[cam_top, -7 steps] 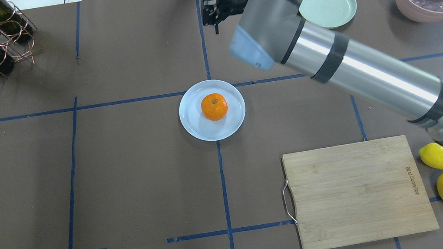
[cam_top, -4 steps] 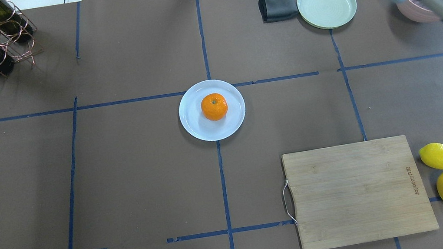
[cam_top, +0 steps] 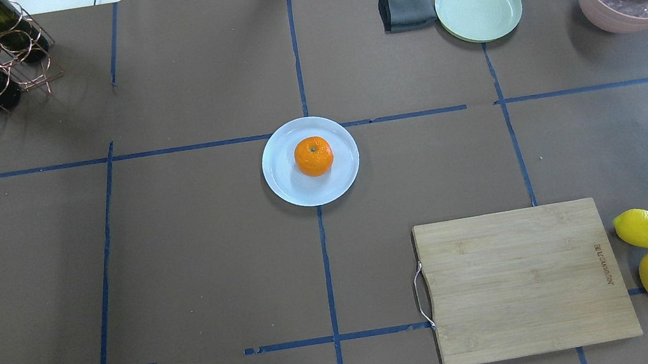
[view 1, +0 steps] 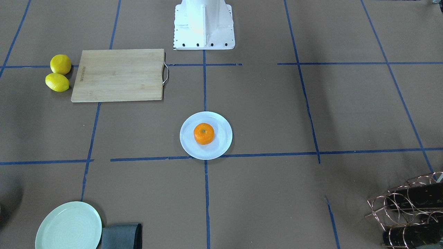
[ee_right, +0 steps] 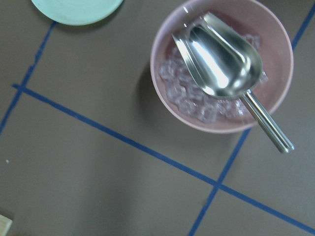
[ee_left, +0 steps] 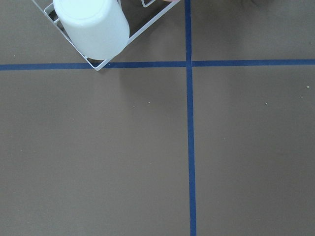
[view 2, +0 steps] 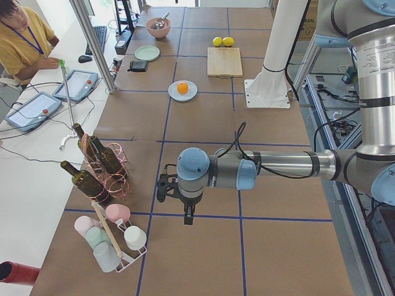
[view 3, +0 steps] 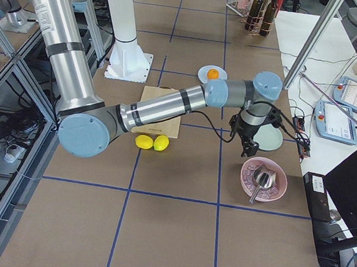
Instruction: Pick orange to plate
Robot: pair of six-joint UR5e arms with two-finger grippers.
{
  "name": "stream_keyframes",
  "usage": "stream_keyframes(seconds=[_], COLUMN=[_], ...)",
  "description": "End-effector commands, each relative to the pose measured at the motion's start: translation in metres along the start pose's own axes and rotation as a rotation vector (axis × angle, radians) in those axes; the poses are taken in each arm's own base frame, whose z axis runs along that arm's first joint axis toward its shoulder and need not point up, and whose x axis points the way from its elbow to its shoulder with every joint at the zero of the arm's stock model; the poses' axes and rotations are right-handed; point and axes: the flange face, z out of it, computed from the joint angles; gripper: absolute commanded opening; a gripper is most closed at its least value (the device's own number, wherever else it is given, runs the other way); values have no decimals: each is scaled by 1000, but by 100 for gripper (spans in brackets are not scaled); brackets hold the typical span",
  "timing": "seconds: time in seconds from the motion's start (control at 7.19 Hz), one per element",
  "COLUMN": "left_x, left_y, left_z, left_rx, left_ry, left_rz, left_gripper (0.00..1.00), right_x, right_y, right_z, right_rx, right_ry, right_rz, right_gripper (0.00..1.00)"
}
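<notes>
Brown-papered worktop carries the small round bright-orange fruit, which sits centred on the round white plate. The placing step looks complete, and I judge only parking the arms remains. The left gripper and right gripper show only in side views, so I cannot tell whether their fingers are wide or narrow.

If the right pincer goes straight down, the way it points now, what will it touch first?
Probably the bare brown table, in the gap between the pale green plate and the pink bowl. The right pincer hangs near the bowl's rim, so some doubt remains.
</notes>
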Motion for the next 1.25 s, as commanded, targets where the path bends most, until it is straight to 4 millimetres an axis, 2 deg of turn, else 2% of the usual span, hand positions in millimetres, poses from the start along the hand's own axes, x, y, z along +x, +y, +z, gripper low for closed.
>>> stream_keyframes(seconds=[0.0,0.14,0.28,0.42,0.56,0.7,1.11], left_x=[19,23,22,21,19,19,19], left_y=[-5,-4,-2,-1,-1,-1,0], left_z=[-9,-14,-14,-16,-12,-13,-13], left_rx=[-8,1,0,6,-3,-1,-1], left_ry=[0,0,0,3,2,1,0], left_rz=[15,21,18,18,14,14,13], left_gripper=[100,100,100,100,100,100,100], right_x=[61,71,73,73,71,67,65], right_y=[112,152,169,178,178,175,176], right_z=[35,54,62,68,67,64,63], right_rx=[-39,-32,-39,-44,-35,-20,11], right_ry=[-23,-23,-35,-47,-51,-66,-56], right_rz=[40,73,153,181,200,314,312], right_gripper=[100,100,100,100,100,100,100])
